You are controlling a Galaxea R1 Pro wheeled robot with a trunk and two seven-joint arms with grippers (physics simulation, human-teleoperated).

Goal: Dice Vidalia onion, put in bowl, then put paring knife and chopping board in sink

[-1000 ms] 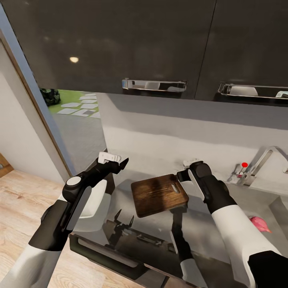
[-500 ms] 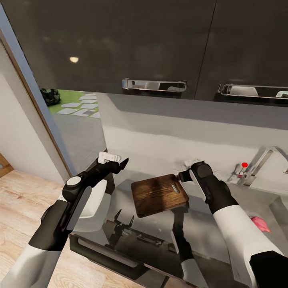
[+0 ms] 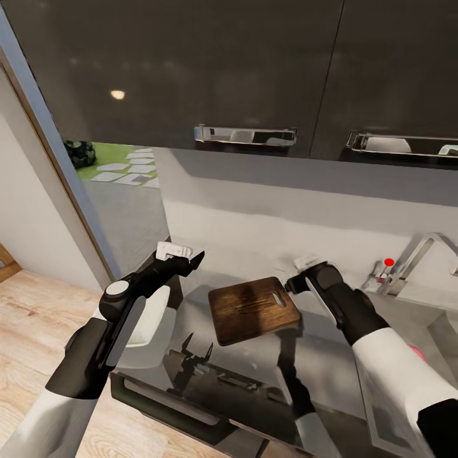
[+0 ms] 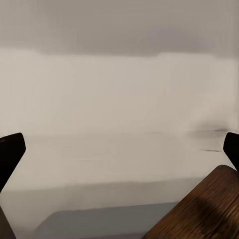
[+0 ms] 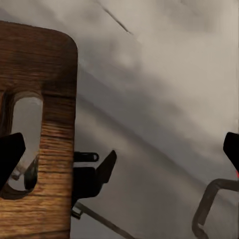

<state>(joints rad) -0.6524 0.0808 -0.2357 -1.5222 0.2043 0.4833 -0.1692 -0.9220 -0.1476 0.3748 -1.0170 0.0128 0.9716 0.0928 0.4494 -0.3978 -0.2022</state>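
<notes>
The dark brown chopping board (image 3: 253, 310) lies on the grey countertop (image 3: 356, 369), slot handle toward the sink. My right gripper (image 3: 290, 284) hovers open at that handle end. In the right wrist view, the right gripper (image 5: 119, 152) has one finger over the slot of the chopping board (image 5: 47, 149) and grips nothing. My left gripper (image 3: 194, 259) is open above the counter, left of the board; between the wide fingers of this gripper (image 4: 119, 149) shows a corner of the board (image 4: 199, 211). A sliver of the pink Vidalia onion (image 3: 418, 350) peeks past my right forearm in the sink (image 3: 445, 331). The white bowl (image 3: 156, 321) sits behind my left forearm. The paring knife is out of view.
The chrome tap (image 3: 413, 257) with its red dot (image 3: 388, 262) stands at the back right. Dark wall cabinets (image 3: 191, 63) with chrome handles hang low over the counter. A doorway and wooden floor (image 3: 38, 318) lie past the countertop's left end.
My right gripper has shifted only slightly at the board's handle end, and its forearm now covers most of the onion. The board and the left arm have not moved.
</notes>
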